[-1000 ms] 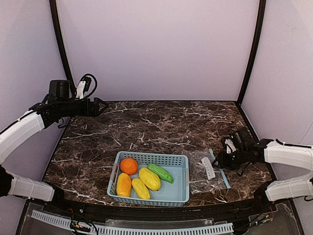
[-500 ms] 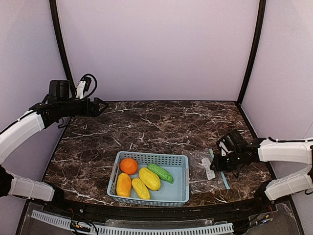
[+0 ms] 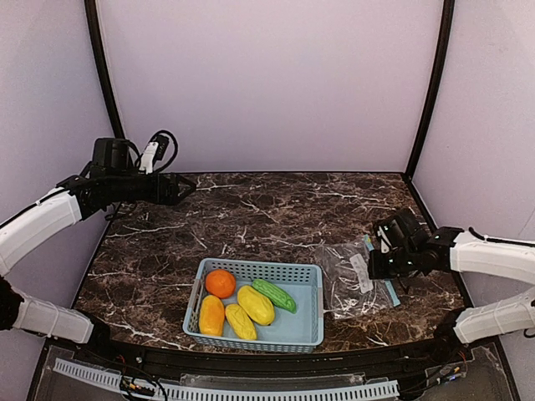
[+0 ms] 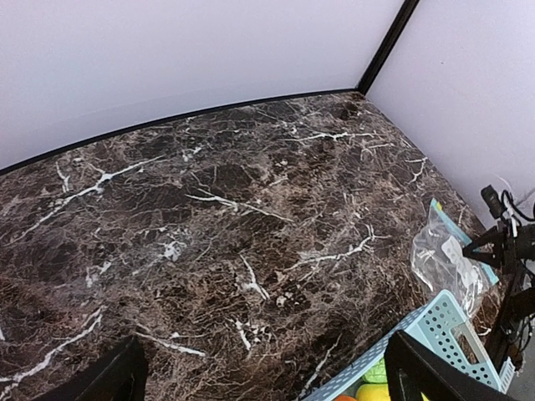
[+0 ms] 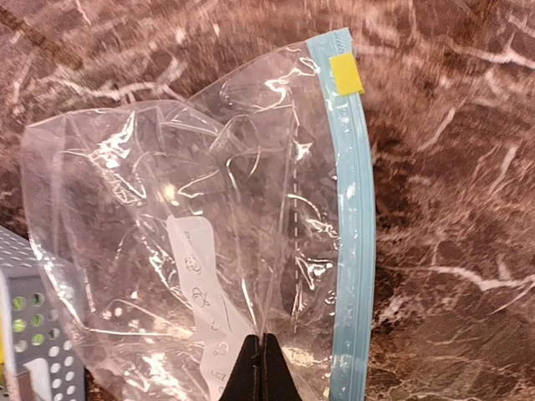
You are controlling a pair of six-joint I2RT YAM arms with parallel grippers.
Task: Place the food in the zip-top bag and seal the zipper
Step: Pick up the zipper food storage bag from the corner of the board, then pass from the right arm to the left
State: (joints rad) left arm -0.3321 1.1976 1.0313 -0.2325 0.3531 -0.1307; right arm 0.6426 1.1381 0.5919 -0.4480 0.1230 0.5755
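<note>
**Table**: dark marble top with white veining, enclosed by pale lilac walls.

**Basket**: light blue, perforated, at 6 o'clock on the table. It holds all the food.
- Orange: round, in the basket's 10 o'clock corner.
- Yellow fruits: three oblong pieces lying side by side, from 8 o'clock to the centre. Each touches the next.
- Green pod: slim, lying at a slant at 1 o'clock of the centre yellow fruit.
- In the left wrist view only one basket corner shows. The food there is cut to slivers of green, yellow and orange at the bottom edge.

**Zip-top bag**: clear and crinkled, at 4 o'clock on the table, just beside the basket's right wall.
- Zipper: light blue strip along the edge away from the basket. Whether it is sealed or parted cannot be told.
- Yellow tab: sits on one end of the strip.
- White label: the print is too small to read.
- The bag's lower part runs out of the right wrist frame.

**Right gripper**: fingertips are pressed together, pinching the bag's film just inside the zipper. Only the dark tips show and the finger bodies are cut off. From above, the gripper covers the pinched spot.

**Left gripper**: at 10 o'clock over the table's far left, well apart from the basket and bag. The jaws are spread wide and hold nothing. In its own view the fingers show only as dark stubs at the bottom corners.
</note>
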